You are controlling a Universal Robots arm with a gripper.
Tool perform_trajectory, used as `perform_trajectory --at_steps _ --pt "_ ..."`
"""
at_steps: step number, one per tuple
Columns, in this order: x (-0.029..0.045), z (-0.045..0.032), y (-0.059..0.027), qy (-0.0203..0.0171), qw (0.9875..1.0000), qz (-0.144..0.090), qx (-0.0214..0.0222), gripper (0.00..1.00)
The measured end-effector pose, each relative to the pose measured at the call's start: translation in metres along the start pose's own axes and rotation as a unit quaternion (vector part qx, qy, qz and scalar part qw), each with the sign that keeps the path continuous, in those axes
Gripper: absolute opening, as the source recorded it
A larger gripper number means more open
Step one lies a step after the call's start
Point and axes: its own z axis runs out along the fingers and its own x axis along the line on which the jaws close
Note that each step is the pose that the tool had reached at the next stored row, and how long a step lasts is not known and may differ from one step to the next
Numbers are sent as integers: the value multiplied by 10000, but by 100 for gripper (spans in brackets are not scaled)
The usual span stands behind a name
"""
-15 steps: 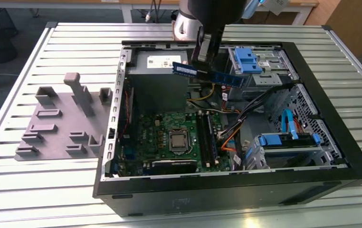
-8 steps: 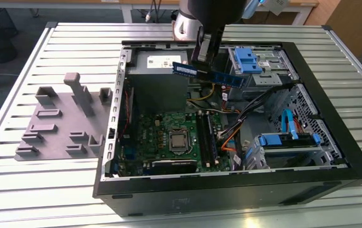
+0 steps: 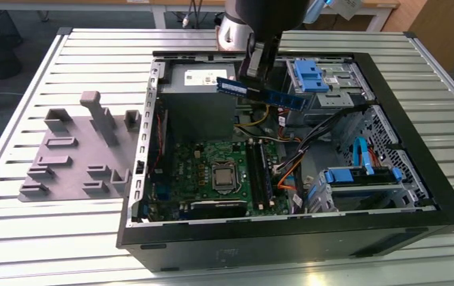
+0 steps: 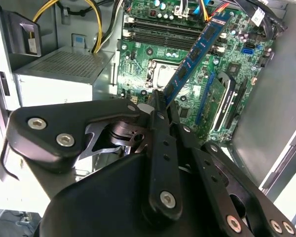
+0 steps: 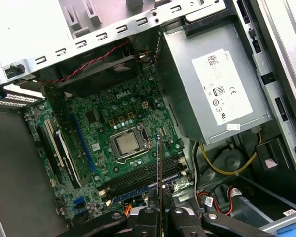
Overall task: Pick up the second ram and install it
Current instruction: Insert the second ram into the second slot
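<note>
Closest thing: the gripper (image 4: 161,101). Its black linkage sits right up against the lens in both wrist views.
Fingers: the fingers (image 4: 157,116) are pinched narrow on the second ram (image 4: 197,49), clamping its flat faces. Nothing looks loose to me.
Where the stick is: up in the air over the open case (image 3: 291,241), above the power supply (image 3: 199,89) end. It's touching nothing but the fingers.
Grip spot: off-centre. In the exterior view the gripper (image 3: 252,74) has the second ram (image 3: 263,92) nearer one end, so the longer part pokes out toward the exterior view's right.
Long axis: roughly level, with a slight droop toward the exterior view's right. In the first wrist view the stick (image 5: 159,163) is edge-on, just a thin line rising from the gripper (image 5: 159,197).
Target area: the memory slots (image 3: 259,173) are on the motherboard (image 3: 219,173), right beside the CPU socket (image 3: 223,177). They're well below the stick and further toward the near side of the case.
The relation that matters: going by the exterior view, I'd say the stick's long axis lies across the slots' length, not along it. So it isn't lined up with them, and it's nowhere near seated.
Slots filled?: one already has a stick in it.
Off to the side: the grey fixture (image 3: 76,149) sits on the table (image 3: 52,244) outside the case, well apart from the arm.
</note>
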Motion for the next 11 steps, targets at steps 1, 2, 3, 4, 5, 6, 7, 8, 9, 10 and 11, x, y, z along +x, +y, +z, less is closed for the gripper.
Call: perform_trajectory --at_steps 1,2,3,4,5,6,7,8,9,10,11 --pt "0 0 0 0 10000 41 1 14" --pt "0 0 0 -1 10000 87 2 14" --pt "0 0 0 -2 9999 135 3 14" --pt "0 1 0 -3 9998 183 5 14" --pt "0 1 0 -4 9997 226 6 14" --pt "0 1 0 -4 9996 267 7 14" --pt "0 2 0 -5 9995 309 8 14" --pt "0 2 0 -5 9994 351 9 14" --pt "0 2 0 -6 9992 392 10 14" --pt "0 2 0 -7 9991 435 11 14" --pt "0 3 0 -8 9989 478 12 14"
